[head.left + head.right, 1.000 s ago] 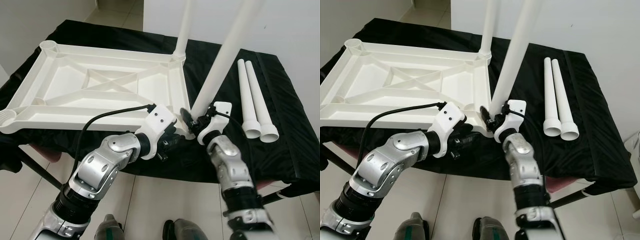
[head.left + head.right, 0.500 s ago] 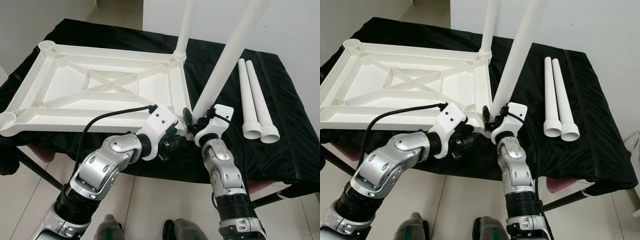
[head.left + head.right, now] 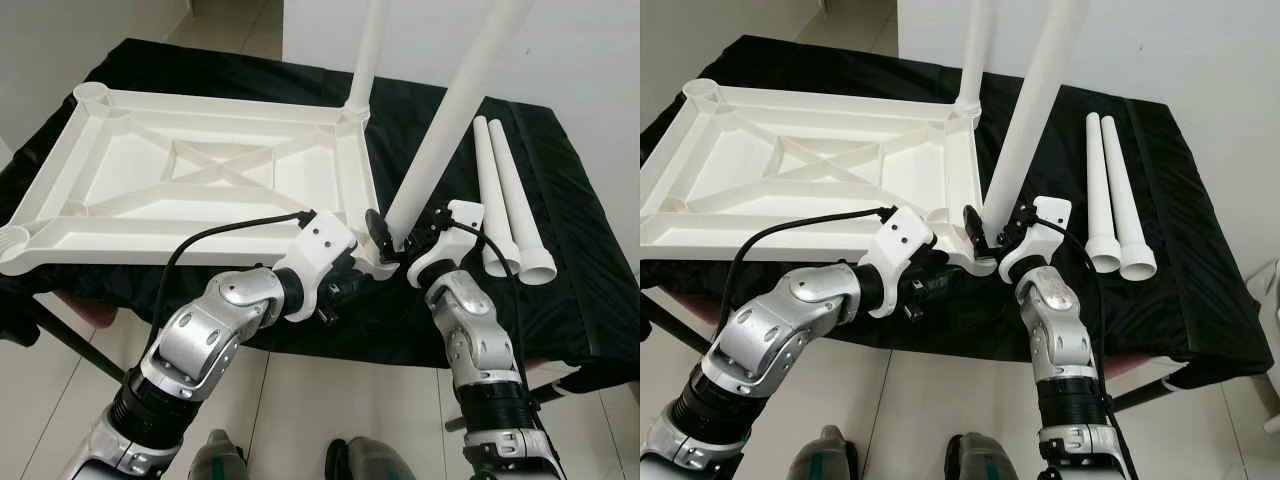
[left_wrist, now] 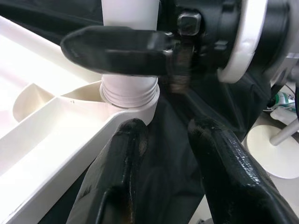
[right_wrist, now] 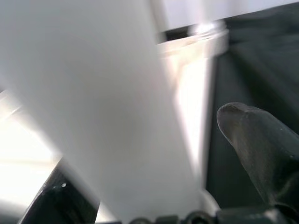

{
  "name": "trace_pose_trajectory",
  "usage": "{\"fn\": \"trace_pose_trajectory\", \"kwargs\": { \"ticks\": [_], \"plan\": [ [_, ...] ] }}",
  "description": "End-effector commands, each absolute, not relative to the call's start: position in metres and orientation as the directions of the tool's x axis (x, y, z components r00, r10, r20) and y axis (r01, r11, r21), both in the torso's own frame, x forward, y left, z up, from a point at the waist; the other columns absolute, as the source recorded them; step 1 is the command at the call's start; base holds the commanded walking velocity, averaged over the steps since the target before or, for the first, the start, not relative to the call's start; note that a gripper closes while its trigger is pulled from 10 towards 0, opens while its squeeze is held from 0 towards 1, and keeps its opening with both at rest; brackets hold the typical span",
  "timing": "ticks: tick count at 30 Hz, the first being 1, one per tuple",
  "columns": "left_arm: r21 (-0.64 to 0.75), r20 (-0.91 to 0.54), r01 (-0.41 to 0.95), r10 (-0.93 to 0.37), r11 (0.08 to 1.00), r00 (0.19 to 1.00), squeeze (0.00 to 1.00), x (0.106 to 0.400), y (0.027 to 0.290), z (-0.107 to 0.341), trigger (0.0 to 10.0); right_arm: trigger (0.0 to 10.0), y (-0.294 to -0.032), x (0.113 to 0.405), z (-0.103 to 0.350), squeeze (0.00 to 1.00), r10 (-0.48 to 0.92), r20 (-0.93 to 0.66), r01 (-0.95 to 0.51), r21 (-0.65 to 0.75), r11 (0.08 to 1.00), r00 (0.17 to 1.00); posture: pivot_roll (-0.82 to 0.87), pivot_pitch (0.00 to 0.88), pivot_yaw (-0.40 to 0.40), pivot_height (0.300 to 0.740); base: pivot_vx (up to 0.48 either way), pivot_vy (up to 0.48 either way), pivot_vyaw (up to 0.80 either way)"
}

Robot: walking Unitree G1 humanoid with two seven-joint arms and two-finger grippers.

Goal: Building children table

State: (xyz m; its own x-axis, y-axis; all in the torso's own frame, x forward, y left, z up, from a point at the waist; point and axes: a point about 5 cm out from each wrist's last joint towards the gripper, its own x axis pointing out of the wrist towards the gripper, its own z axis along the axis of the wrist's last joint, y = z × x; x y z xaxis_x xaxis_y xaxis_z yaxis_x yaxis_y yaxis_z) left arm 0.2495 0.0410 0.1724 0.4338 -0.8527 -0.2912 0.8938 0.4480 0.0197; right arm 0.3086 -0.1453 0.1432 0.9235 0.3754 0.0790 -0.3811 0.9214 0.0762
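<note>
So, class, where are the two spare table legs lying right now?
The two spare legs lie side by side on the black cloth, on the robot's right, just beyond its right hand and apart from the upturned tabletop.

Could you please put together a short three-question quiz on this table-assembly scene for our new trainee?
1. True or false: the upturned white plastic tabletop lies on the black cloth-covered table.
2. How many loose white plastic legs lie on the cloth on the robot's right side?
3. Multiple choice: the right gripper is at the base of the
A. far upright white leg
B. near upright white leg, at the tabletop's near right corner socket
C. far left corner socket

Also note: the left gripper sits just below that same near corner.

Key: 1 true; 2 two; 3 B
</note>
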Motion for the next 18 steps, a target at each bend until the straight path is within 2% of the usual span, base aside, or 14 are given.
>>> {"fn": "trace_pose_trajectory", "kwargs": {
  "ticks": [1, 5, 11, 14, 15, 16, 17, 18],
  "plan": [
    [0.036, -0.299, 0.887, -0.842, 0.460, 0.449, 0.00, 0.250, 0.041, 0.172, 10.0, 10.0, -0.150, 0.311, 0.142, 0.00, 0.442, 0.063, -0.446, 0.067, 0.893, 0.895, -0.03, 0.006, -0.058, 0.740, 0.000, 0.000, 0.00],
    [0.037, -0.299, 0.888, -0.843, 0.458, 0.447, 0.00, 0.250, 0.041, 0.173, 10.0, 10.0, -0.156, 0.313, 0.140, 0.00, 0.605, 0.031, -0.605, 0.050, 0.794, 0.796, -0.04, 0.010, -0.050, 0.740, 0.000, 0.000, 0.00],
    [0.038, -0.299, 0.886, -0.841, 0.462, 0.451, 0.00, 0.251, 0.043, 0.174, 10.0, 10.0, -0.160, 0.314, 0.134, 0.00, 0.703, -0.016, -0.702, 0.024, 0.711, 0.711, -0.03, 0.016, -0.043, 0.740, 0.000, 0.000, 0.00],
    [0.038, -0.298, 0.884, -0.839, 0.466, 0.455, 0.00, 0.252, 0.043, 0.174, 10.0, 10.0, -0.163, 0.318, 0.132, 0.00, 0.717, -0.027, -0.717, 0.026, 0.697, 0.696, -0.03, 0.017, -0.043, 0.740, 0.000, 0.000, 0.00],
    [0.039, -0.298, 0.883, -0.838, 0.468, 0.457, 0.00, 0.252, 0.044, 0.174, 10.0, 8.7, -0.164, 0.320, 0.131, 0.00, 0.720, -0.031, -0.720, 0.023, 0.694, 0.693, -0.02, 0.018, -0.043, 0.740, 0.000, 0.000, 0.00],
    [0.040, -0.298, 0.882, -0.836, 0.470, 0.460, 0.00, 0.253, 0.044, 0.175, 10.0, 5.0, -0.165, 0.322, 0.131, 0.00, 0.724, -0.029, -0.724, 0.023, 0.689, 0.689, -0.02, 0.018, -0.043, 0.740, 0.000, 0.000, 0.00],
    [0.040, -0.298, 0.882, -0.836, 0.470, 0.460, 0.00, 0.253, 0.044, 0.175, 10.0, 5.0, -0.165, 0.322, 0.131, 0.00, 0.724, -0.029, -0.724, 0.023, 0.689, 0.689, -0.02, 0.018, -0.043, 0.740, 0.000, 0.000, 0.00],
    [0.041, -0.298, 0.881, -0.836, 0.471, 0.460, 0.00, 0.253, 0.044, 0.175, 10.0, 2.0, -0.166, 0.323, 0.131, 0.00, 0.726, -0.028, -0.726, 0.024, 0.687, 0.687, -0.02, 0.018, -0.043, 0.740, 0.000, 0.000, 0.00]
  ]
}}
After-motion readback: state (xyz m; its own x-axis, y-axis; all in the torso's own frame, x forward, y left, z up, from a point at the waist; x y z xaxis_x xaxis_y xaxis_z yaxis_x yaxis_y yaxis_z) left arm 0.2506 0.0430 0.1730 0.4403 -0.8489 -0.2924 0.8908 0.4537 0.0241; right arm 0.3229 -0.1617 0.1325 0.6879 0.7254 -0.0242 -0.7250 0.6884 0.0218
